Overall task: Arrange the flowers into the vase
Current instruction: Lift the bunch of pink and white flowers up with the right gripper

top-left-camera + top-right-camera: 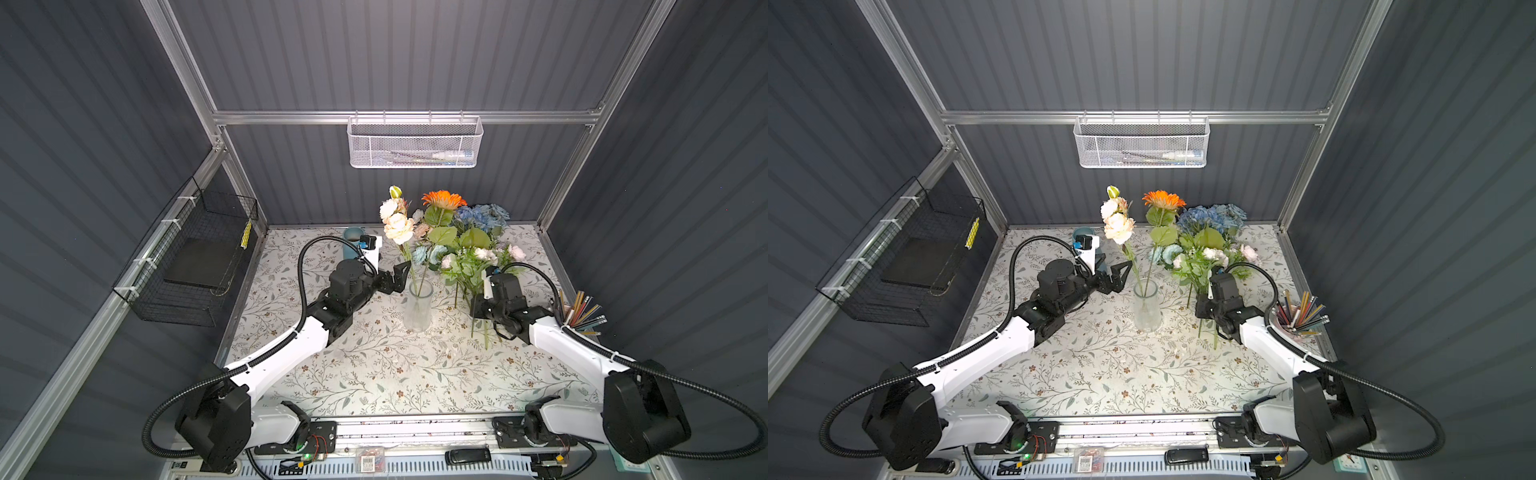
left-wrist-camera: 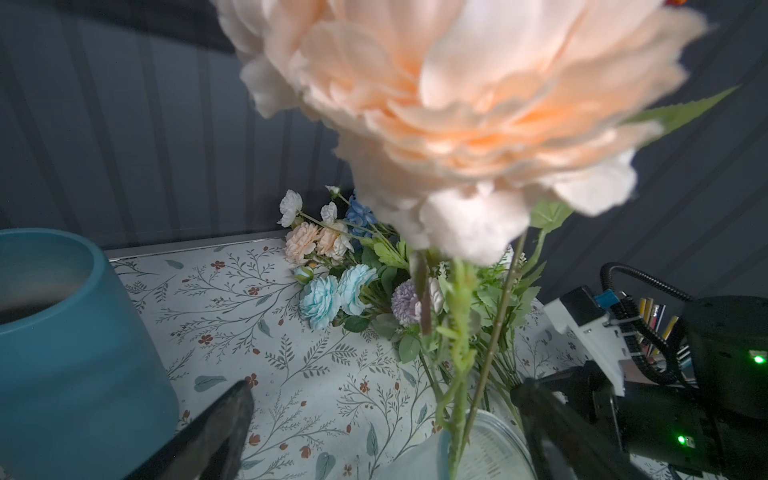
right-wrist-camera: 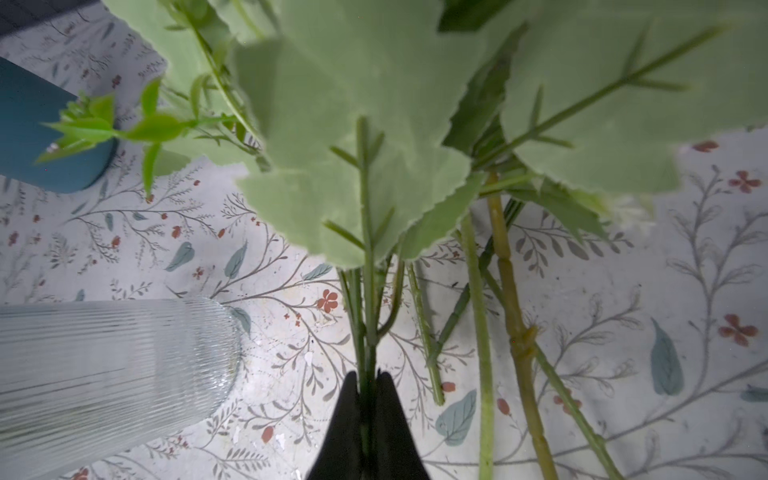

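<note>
Enclosed on three sides by dark grey ribbed wall panels (image 1: 395, 54), framed with aluminium bars (image 1: 291, 117). Hung with a white mesh basket (image 1: 415, 141) on the back bar and a black wire basket (image 1: 187, 257) on the left wall. Floored by a table (image 1: 374, 374) in pale cloth printed with leafy twigs and small red flowers. Brightest mid-table, dimmer at the walls.
</note>
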`<state>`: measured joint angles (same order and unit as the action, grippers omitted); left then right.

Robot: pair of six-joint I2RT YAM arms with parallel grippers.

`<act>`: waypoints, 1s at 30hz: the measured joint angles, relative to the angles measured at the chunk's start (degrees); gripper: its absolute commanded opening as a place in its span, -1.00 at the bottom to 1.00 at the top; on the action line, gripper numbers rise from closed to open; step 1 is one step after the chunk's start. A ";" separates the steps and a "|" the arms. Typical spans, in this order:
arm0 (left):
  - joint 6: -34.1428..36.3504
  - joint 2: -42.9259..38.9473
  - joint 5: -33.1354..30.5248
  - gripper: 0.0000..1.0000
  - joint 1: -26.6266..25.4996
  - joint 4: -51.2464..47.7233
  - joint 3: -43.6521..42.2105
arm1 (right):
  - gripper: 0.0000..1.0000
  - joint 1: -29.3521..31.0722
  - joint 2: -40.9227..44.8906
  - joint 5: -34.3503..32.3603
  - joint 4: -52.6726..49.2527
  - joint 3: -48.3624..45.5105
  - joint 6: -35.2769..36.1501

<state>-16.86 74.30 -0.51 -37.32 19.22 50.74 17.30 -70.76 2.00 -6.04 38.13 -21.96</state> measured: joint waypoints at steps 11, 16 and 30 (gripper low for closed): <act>-0.33 -0.17 0.04 0.99 0.90 0.52 -0.35 | -1.00 -4.39 15.72 6.10 4.20 -1.33 -3.61; -1.51 -0.22 0.28 0.99 1.88 1.44 -0.79 | -1.00 -4.42 20.20 7.06 4.37 0.26 -2.99; -5.57 -0.74 2.67 0.99 5.18 4.48 -4.04 | -1.00 -4.39 27.41 9.97 6.93 7.89 2.56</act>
<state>-22.44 73.56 2.15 -32.14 23.70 46.70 12.91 -43.35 11.97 0.89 46.02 -19.40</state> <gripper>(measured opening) 0.993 0.080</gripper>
